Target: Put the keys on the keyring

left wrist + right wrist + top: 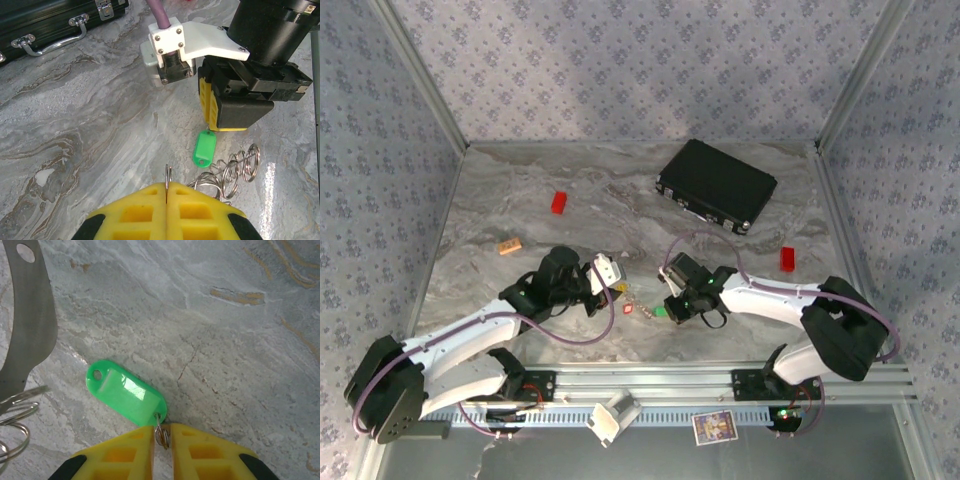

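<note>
pinching a thin wire loop that looks to be the end of the keyring (232, 172), the left gripper (167, 190) has its yellow jaws pressed together, the rest of the silvery coil lying on the marbled worktop (620, 220) just beside. facing it, the right gripper (161, 432) has its jaws part open around the small metal ring at the end of the green key (125, 392), whose plastic head lies flat beside the coil. the red key (628, 308) lies between the two grippers. farther off sit a tan-orange block (510, 245) and two red blocks (559, 202); at the back lies a black case (717, 185).
</note>
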### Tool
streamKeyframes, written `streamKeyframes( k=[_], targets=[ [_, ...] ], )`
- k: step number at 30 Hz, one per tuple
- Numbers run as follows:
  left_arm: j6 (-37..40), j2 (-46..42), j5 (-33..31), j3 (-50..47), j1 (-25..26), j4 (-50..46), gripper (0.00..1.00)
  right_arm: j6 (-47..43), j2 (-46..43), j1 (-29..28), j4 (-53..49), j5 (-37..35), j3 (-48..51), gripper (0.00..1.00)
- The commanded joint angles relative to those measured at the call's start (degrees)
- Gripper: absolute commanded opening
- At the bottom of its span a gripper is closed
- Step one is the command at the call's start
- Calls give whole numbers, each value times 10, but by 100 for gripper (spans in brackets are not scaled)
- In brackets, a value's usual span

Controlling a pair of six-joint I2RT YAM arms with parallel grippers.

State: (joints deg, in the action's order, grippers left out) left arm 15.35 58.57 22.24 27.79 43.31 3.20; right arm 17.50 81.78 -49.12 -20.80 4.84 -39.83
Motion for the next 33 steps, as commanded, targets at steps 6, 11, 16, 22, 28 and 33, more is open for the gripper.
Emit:
streamKeyframes(
  k=[6, 11, 16, 22, 28, 33],
  targets=[
    [4, -3, 8, 10, 4, 11, 0, -8, 11, -3, -3, -10, -18, 16],
    [4, -4, 9, 11, 5, 10, 0, -8, 12, -3, -3, -12, -17, 15],
    [5, -4, 9, 13, 5, 8, 0, -7, 15, -3, -2, -12, -17, 15],
    [5, -5, 10, 14, 5, 5, 0, -10, 12, -3, -6, -14, -20, 8],
    [-1, -13, 13, 13, 5, 11, 0, -33, -43, -14, -15, -43, -20, 0],
    [1, -29, 54, -1, 5, 45, 0, -104, -141, -18, -2, -61, -12, 0]
  ],
)
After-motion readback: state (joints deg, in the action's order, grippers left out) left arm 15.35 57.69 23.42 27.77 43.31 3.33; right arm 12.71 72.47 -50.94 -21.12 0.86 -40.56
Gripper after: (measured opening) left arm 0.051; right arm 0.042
